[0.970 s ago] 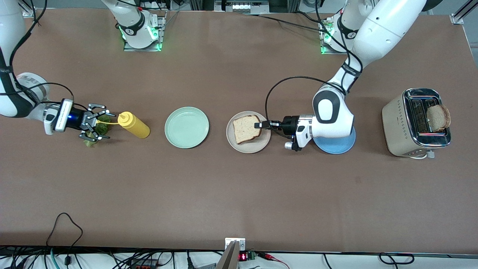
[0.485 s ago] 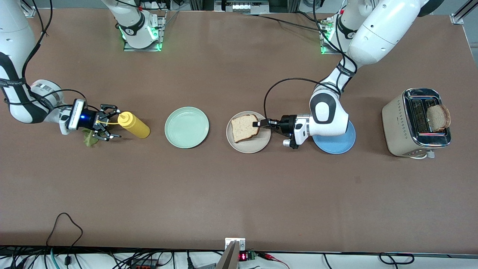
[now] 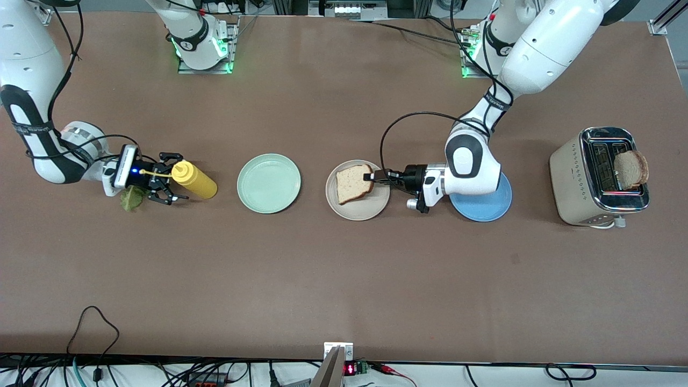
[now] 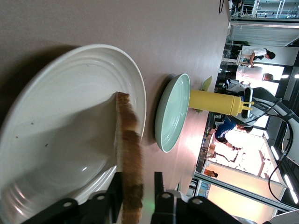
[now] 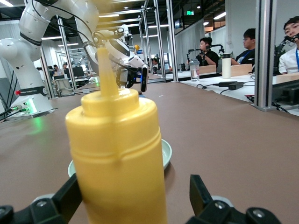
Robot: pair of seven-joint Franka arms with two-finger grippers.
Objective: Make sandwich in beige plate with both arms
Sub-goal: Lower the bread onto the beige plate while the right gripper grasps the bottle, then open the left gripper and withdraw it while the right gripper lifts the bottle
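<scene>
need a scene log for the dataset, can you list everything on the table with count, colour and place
beige plate: 1, beige, mid-table between the other two plates
bread slice: 1, light brown, on the beige plate, one edge between the left gripper's fingers
mint green plate: 1, mint green, beside the beige plate toward the right arm's end
blue plate: 1, blue, beside the beige plate, partly under the left arm
mustard bottle: 1, yellow, standing beside the green plate, toward the right arm's end
lettuce leaf: 1, green, on the table under the right wrist
toaster: 1, cream and chrome, at the left arm's end
toast: 1, brown, sticking out of a toaster slot
left gripper: 1, black, at the bread's edge
right gripper: 1, black, open at the bottle's body
</scene>
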